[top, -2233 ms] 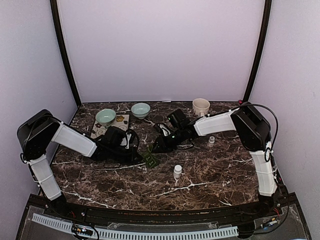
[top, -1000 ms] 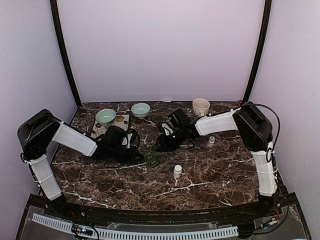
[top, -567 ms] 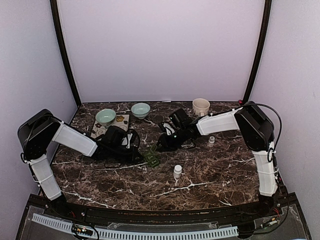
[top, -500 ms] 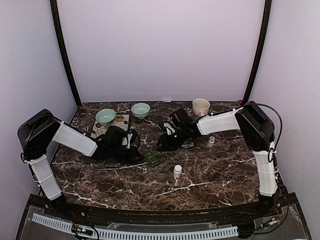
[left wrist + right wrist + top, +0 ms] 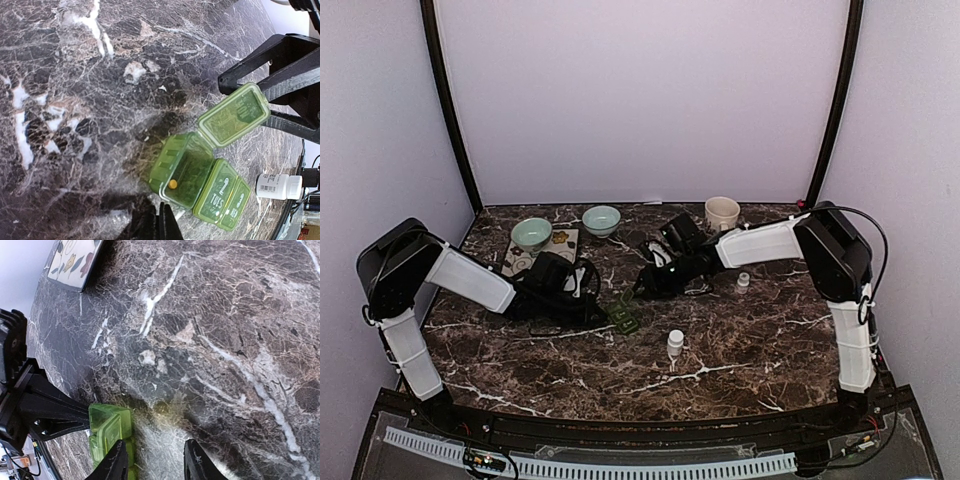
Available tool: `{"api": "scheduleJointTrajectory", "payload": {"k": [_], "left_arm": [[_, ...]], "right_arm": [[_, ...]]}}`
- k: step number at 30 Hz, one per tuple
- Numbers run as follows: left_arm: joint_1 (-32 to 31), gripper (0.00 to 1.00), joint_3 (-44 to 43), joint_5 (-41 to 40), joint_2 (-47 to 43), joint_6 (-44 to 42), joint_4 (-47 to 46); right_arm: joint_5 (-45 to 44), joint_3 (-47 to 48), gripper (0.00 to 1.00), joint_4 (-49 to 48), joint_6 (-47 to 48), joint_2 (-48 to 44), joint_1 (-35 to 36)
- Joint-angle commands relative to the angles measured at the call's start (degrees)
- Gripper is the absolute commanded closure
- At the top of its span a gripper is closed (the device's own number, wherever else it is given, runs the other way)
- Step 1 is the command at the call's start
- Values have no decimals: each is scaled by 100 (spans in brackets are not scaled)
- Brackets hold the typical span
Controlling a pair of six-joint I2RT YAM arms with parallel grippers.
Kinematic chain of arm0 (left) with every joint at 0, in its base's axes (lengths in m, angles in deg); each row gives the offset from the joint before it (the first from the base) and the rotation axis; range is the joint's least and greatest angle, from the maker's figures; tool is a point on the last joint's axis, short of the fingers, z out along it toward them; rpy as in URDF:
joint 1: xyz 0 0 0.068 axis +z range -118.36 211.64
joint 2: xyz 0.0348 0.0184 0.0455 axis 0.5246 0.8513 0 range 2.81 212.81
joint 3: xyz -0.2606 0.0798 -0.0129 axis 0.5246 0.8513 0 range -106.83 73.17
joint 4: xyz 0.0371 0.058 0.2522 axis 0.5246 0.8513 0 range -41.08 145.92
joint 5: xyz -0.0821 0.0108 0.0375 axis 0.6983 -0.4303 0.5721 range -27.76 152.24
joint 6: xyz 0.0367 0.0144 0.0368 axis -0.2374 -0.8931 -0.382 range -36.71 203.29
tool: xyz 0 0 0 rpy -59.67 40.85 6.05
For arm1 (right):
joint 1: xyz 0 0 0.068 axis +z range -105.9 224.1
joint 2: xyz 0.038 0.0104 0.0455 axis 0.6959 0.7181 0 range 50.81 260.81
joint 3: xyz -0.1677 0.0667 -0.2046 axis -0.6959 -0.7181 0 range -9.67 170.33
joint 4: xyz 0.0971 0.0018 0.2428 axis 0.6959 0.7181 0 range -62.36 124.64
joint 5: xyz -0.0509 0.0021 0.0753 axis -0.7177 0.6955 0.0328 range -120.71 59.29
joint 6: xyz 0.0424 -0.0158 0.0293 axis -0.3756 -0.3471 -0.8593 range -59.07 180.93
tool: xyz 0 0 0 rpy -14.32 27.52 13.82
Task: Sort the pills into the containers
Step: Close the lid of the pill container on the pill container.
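The containers are one green pill box (image 5: 200, 180) lying at mid-table (image 5: 625, 317), also seen in the right wrist view (image 5: 107, 427). Its first compartment stands open with the lid (image 5: 234, 115) folded back, and one yellow pill (image 5: 172, 184) lies inside. The two neighbouring lids are closed. My left gripper (image 5: 162, 222) is closed on the box's near edge. My right gripper (image 5: 155, 465) is open over bare marble just beyond the box, nothing between its fingers. Its black fingers (image 5: 280, 75) show behind the raised lid.
A white pill bottle (image 5: 675, 343) stands near the front of the box and a smaller white one (image 5: 743, 282) to the right. Two pale teal bowls (image 5: 531, 234) (image 5: 601, 219), a patterned mat (image 5: 545, 252) and a cream mug (image 5: 722, 213) line the back.
My right gripper has drawn back a little toward the far right, away from the box. The left arm and the box have stayed put.
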Motion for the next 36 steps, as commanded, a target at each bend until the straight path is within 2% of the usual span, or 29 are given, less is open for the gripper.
{"api": "scheduleJointTrajectory", "payload": {"k": [1, 36], "left_arm": [[49, 100, -110, 59, -4, -67, 65], [45, 100, -263, 72, 69, -89, 87]], "right_arm": [[53, -47, 62, -65, -60, -335, -37], [567, 385, 60, 259, 40, -36, 164]]}}
